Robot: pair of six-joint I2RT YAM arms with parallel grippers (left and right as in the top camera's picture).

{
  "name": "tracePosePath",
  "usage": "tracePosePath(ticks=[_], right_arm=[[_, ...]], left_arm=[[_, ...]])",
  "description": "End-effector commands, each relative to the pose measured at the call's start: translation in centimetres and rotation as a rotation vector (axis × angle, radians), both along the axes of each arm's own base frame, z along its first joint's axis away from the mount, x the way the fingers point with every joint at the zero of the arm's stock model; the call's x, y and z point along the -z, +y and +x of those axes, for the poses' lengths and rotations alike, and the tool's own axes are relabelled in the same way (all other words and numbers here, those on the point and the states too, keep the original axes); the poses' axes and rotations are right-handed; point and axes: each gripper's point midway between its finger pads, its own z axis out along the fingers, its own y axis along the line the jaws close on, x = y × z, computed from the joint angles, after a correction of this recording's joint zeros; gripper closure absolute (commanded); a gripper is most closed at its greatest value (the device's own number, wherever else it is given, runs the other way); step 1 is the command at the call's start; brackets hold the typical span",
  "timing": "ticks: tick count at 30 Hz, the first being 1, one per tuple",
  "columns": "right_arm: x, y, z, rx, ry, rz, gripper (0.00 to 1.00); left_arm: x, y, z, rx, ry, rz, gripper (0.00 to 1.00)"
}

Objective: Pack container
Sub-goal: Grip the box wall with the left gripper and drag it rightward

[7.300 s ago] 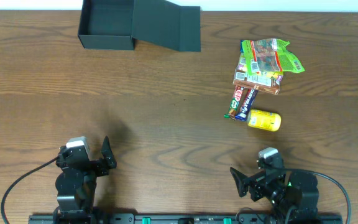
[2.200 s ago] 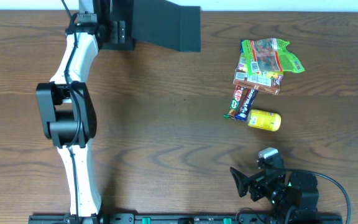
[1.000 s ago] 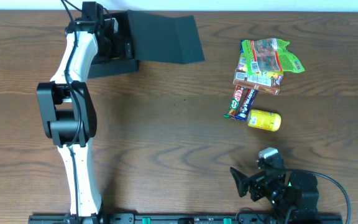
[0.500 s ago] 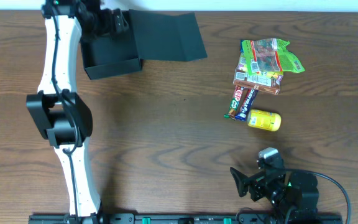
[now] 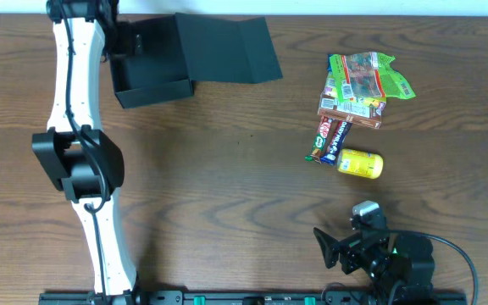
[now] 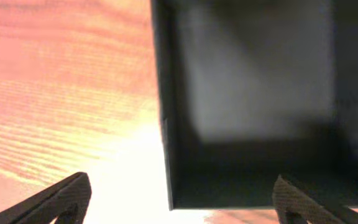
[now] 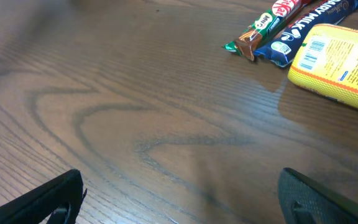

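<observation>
Tugged lower and turned, the container point(image 5: 149, 66) is at the frame's upper left, just right of the wide left end effector point(image 6: 182, 196); the right end effector point(image 5: 324, 246), wide too, is being kept far.

Robotics lab bench: left arm point(image 5: 73, 161), right arm point(image 5: 392, 258) on rail point(image 5: 252, 298) at near edge of wood-grain worktop point(image 5: 227, 195); cable point(image 5: 463, 254) trailing.

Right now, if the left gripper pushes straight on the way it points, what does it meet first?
The left gripper would most likely meet the container first: its side wall, near a corner, sits between the open jaws. Depth is unclear.
</observation>
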Motion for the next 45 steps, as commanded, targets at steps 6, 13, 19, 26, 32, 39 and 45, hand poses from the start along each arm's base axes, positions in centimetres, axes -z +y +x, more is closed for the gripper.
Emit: tracePosePath(ticks=[6,13,19,26,32,39,45], right_arm=[[0.2,0.2,-0.1,-0.005,0.007,0.009,0.01],[0.2,0.2,-0.1,-0.005,0.007,0.009,0.01],[0.2,0.2,-0.1,-0.005,0.007,0.009,0.01],[0.2,0.2,-0.1,-0.005,0.007,0.009,0.01],[0.2,0.2,-0.1,-0.005,0.007,0.009,0.01],[0.2,0.2,-0.1,-0.005,0.007,0.009,0.01],[0.2,0.2,-0.1,-0.005,0.007,0.009,0.01]], left_arm=[[5.1,1.6,-2.3,-0.034,0.129,0.022,0.10],[8.4,1.5,-3.2,-0.118,0.161,-0.007,0.32],[10.0,0.8,-4.6,-0.163,0.209,-0.055,0.68],[10.2,-2.1,-6.2,-0.171,0.284,-0.144,0.94],[10.2,-5.2,-8.3,-0.179,0.370,-0.137,0.94],[10.0,-9.3,-11.2,-0.318,0.473,-0.175,0.94],[9.8,-11.9,-12.4,-0.433,0.508,-0.208,0.94]])
